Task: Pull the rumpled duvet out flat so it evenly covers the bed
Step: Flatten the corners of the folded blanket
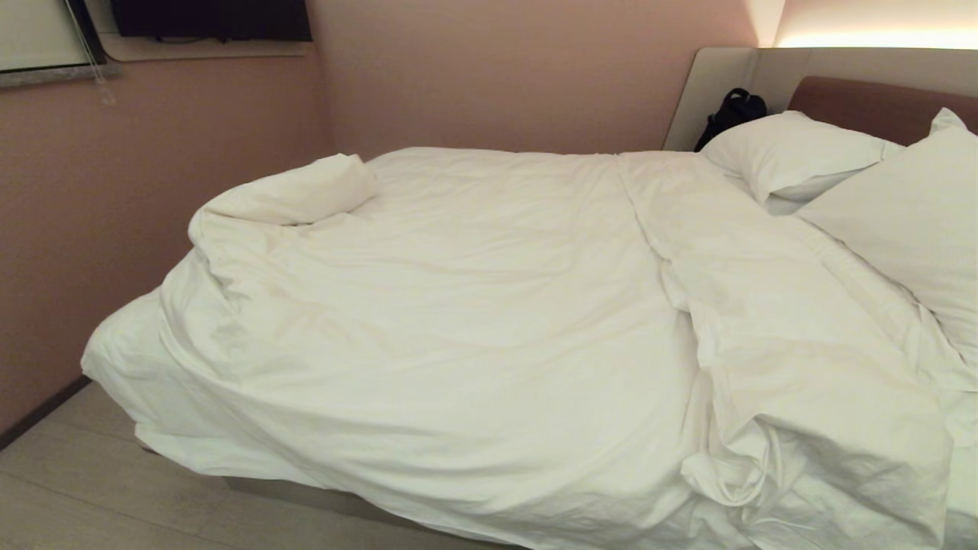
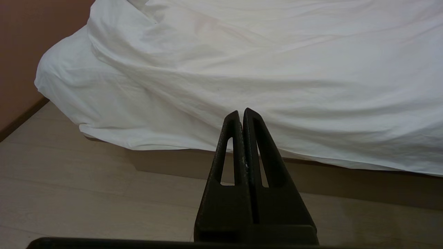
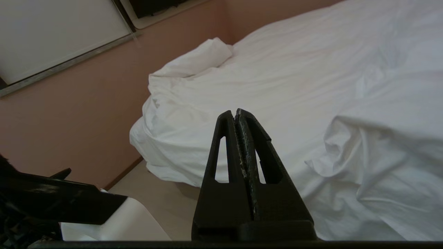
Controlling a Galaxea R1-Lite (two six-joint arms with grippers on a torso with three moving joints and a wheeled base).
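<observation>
Duvet [image 1: 474, 321] white, puffy, rumpled on bed [image 2: 207, 166]; bunched fold at 4 o'clock, rolled corner at 10. L gripper [image 2: 241, 112] and R gripper [image 3: 235, 113] pressed together, empty, clear of duvet

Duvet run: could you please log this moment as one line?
duvet: rumpled, top edge folded back | left gripper: shut, empty | right gripper: shut, empty

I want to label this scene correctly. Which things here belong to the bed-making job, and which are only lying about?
Job:
- duvet, rumpled, a corner folded over at the far left
- bed, base showing under the duvet's edge
- left tool and right tool, both shut, holding nothing

Lying about:
- pillows
- black bag behind the pillows
</observation>
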